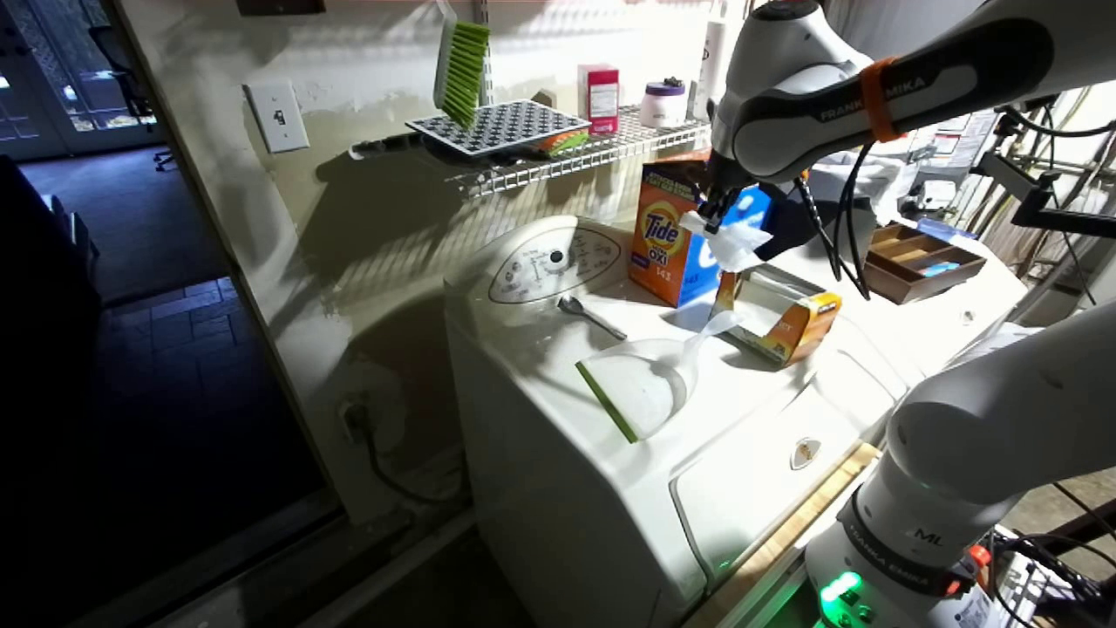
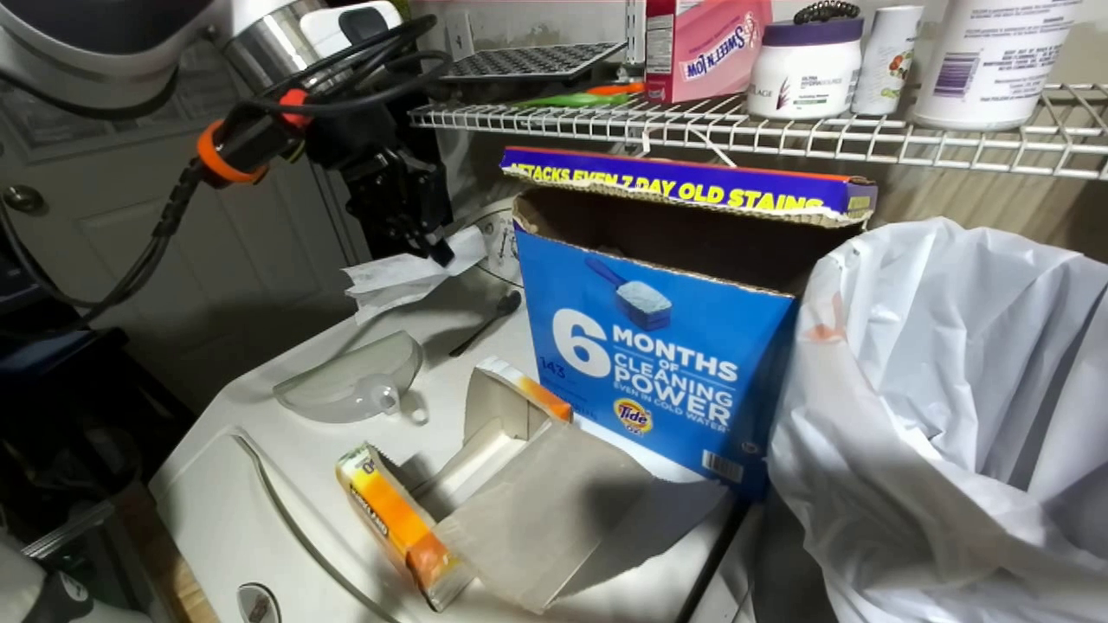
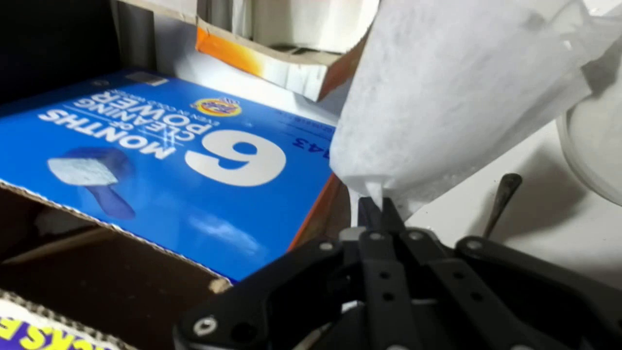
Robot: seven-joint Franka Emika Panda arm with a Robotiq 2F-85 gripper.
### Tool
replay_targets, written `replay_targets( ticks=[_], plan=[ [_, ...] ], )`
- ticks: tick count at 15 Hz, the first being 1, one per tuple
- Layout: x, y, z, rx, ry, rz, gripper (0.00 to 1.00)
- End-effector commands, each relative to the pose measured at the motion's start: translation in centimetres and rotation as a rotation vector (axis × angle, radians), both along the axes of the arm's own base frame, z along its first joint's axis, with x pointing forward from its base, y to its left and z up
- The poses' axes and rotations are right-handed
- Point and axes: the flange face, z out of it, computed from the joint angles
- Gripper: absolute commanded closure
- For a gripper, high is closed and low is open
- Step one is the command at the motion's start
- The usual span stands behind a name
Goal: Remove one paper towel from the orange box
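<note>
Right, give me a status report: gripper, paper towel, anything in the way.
Gripper pinching the paper towel. Paper towel outside the tall orange box. Dustpan and spoon on the machine, possibly in the way of setting down.

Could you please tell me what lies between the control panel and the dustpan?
A spoon lies between the control panel and the dustpan, as an exterior view shows.

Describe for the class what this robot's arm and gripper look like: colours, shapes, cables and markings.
The arm is white and rounded, with a black panel, an orange band, a dark base ring lettered FRANKA EMIKA, a green light and dark cables alongside. The gripper is black and angular, with slim, jointed fingers and exposed screw heads.
</note>
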Motion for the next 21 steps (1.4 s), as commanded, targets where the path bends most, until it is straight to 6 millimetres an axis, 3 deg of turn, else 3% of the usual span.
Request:
replay_targets(
  ticks=[1,6,7,8,9,13,19,20,21],
  plan=[
    [1.2,2.1,-0.6,0.018,-0.031,0.113,0.99],
    [3.6,2.5,-3.1,0.010,-0.080,0.182,0.93],
    [4.0,2.6,-3.8,0.012,-0.080,0.196,0.98],
    [4.5,2.7,-4.4,0.011,-0.080,0.208,0.79],
    [4.8,2.7,-5.1,0.012,-0.079,0.217,0.67],
    [5.9,2.6,-6.4,0.014,-0.091,0.238,0.42],
    [6.1,2.2,-6.1,0.013,-0.106,0.197,0.01],
    [5.9,2.7,-6.6,0.080,-0.047,0.221,0.00],
    [6.2,1.2,-5.9,0.038,-0.090,0.102,0.00]
  ],
)
